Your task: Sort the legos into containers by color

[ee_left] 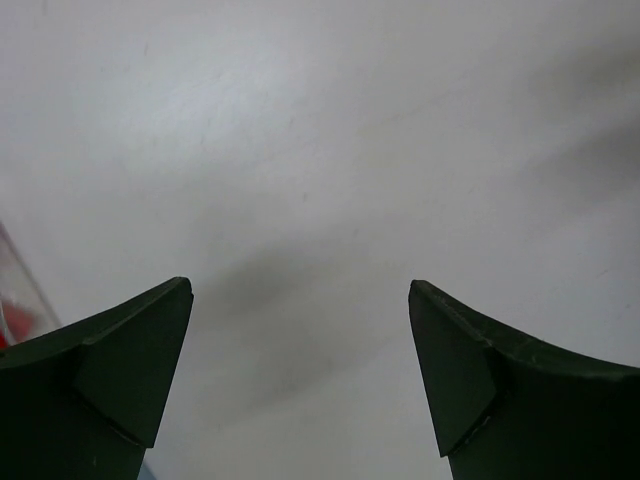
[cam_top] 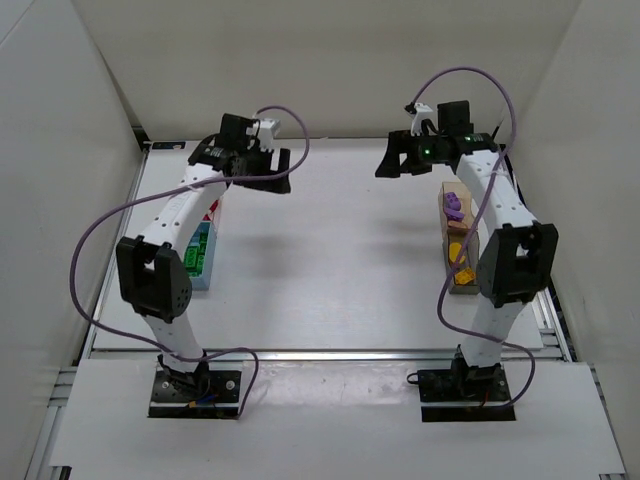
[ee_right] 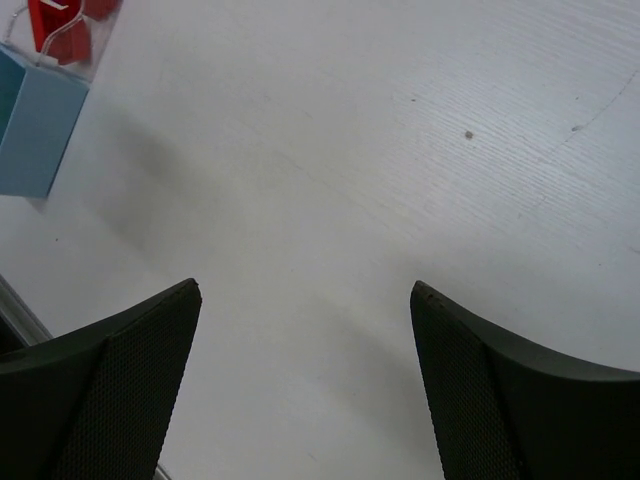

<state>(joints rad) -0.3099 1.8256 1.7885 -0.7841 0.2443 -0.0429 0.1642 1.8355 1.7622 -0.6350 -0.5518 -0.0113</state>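
Both grippers hover over bare table at the back. My left gripper (cam_top: 281, 171) (ee_left: 300, 286) is open and holds nothing. My right gripper (cam_top: 388, 160) (ee_right: 305, 290) is open too, with only tabletop between its fingers. On the left, green legos (cam_top: 197, 256) lie in the light blue container (cam_top: 201, 279) (ee_right: 35, 130). Behind it, red legos (cam_top: 213, 209) (ee_right: 62, 24) sit in a clear container (ee_left: 20, 290), mostly hidden under my left arm. On the right, purple legos (cam_top: 453, 206) and yellow legos (cam_top: 461, 250) lie in two brownish containers (cam_top: 463, 288), partly hidden by my right arm.
White walls enclose the table on the left, back and right. A metal rail (cam_top: 320, 353) runs along the near edge in front of the arm bases. Purple cables loop from both arms.
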